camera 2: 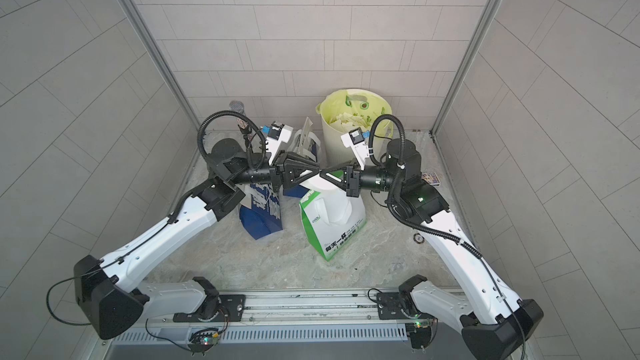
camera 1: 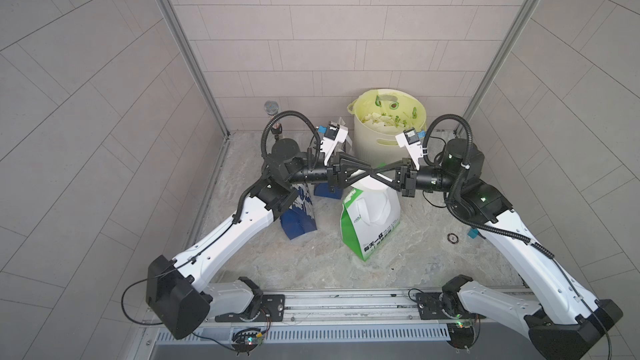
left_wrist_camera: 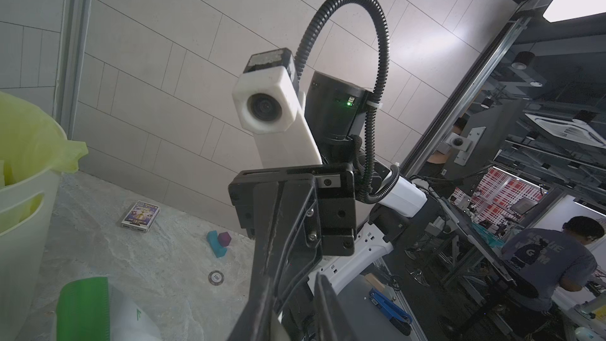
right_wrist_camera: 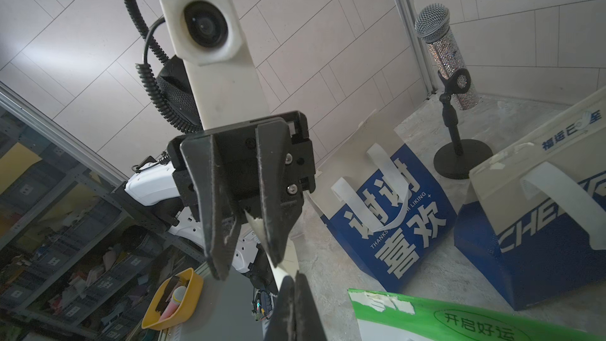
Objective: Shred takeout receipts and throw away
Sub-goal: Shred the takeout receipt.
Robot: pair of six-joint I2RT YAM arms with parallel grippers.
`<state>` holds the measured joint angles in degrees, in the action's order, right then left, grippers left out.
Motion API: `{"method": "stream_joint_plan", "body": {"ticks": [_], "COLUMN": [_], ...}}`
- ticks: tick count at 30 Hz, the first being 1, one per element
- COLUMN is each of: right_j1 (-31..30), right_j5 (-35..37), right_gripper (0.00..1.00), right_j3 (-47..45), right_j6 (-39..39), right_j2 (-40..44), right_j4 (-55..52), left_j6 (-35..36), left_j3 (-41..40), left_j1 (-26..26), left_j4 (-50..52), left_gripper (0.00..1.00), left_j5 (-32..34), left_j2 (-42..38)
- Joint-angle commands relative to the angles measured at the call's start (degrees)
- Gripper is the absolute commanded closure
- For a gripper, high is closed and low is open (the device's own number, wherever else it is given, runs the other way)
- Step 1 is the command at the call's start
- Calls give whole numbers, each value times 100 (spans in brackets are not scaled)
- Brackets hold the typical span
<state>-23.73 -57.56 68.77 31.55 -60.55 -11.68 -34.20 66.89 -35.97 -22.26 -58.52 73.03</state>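
Mid-shred, above the green bag [camera 1: 370, 223]: right fingers [right_wrist_camera: 288, 310] clamp the receipt [right_wrist_camera: 255, 224], left fingers [right_wrist_camera: 213, 224] stand part-open around its free end, not pinching. Next, I'd guess — close, tear, then drop scraps in the bin [camera 1: 377, 147].

Tally on the grey stone-patterned worktop [camera 1: 311, 264].
- White-and-black robot arms: two, left arm [camera 1: 221, 233] and right arm [camera 1: 512, 237].
- Black claws: two, left claw [right_wrist_camera: 248, 262] and right claw [camera 1: 378, 173].
- Thin white paper slip [right_wrist_camera: 259, 229]: one.
- Blue-and-white paper bags [right_wrist_camera: 390, 224]: two, 10 o'clock.
- Green-and-white paper bag [camera 1: 370, 223]: one.
- Cream plastic bin with yellow-green liner [camera 1: 377, 147]: one, 1 o'clock. The pale paper scraps [camera 1: 384, 120] inside are uncountable.
- Silver glitter microphone [right_wrist_camera: 439, 37]: one, 11 o'clock.
- Playing-card box [left_wrist_camera: 140, 216]: one.
- Round chip [left_wrist_camera: 216, 277]: one, 3 o'clock.
- Purple cube [left_wrist_camera: 224, 238]: one.
- Teal blocks [left_wrist_camera: 213, 239]: number unclear.
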Motion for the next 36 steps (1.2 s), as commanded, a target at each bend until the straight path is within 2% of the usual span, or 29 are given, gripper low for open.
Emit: {"method": "stream_joint_plan", "body": {"ticks": [1,3,6,17,20,24,28,31,36], "right_j1": [-26,-28,-32,-36,-90,-347,-430,-466,-484], "right_j5": [43,27,11,140,651,1792,2271,2359,2278], "right_gripper": [100,100,100,100,100,100,100,100,100], "right_j3": [212,207,209,237,431,722,760,736,570], "right_j6": [-81,-70,-54,-162,-650,-1806,-2207,-2299,-2202], "right_j2": [13,24,34,70,83,148,233,333,552], "right_j4": [30,39,42,-89,-546,-1260,-1216,-962,-410], "left_j6": [12,102,244,376,668,1230,680,286,177], "left_j3": [88,84,92,171,458,813,918,1010,1227], "left_j1": [-42,-42,-42,-43,-183,-580,-740,-753,-753], "left_j4": [-154,-16,139,387,1277,2917,3405,3586,3922], "left_gripper": [74,69,68,100,100,100,100,100,100], "left_j5": [-83,-17,50,249,776,1940,2955,3397,3808], "left_j2": [-9,-36,-82,-148,-208,-344,-330,-223,-12]}}
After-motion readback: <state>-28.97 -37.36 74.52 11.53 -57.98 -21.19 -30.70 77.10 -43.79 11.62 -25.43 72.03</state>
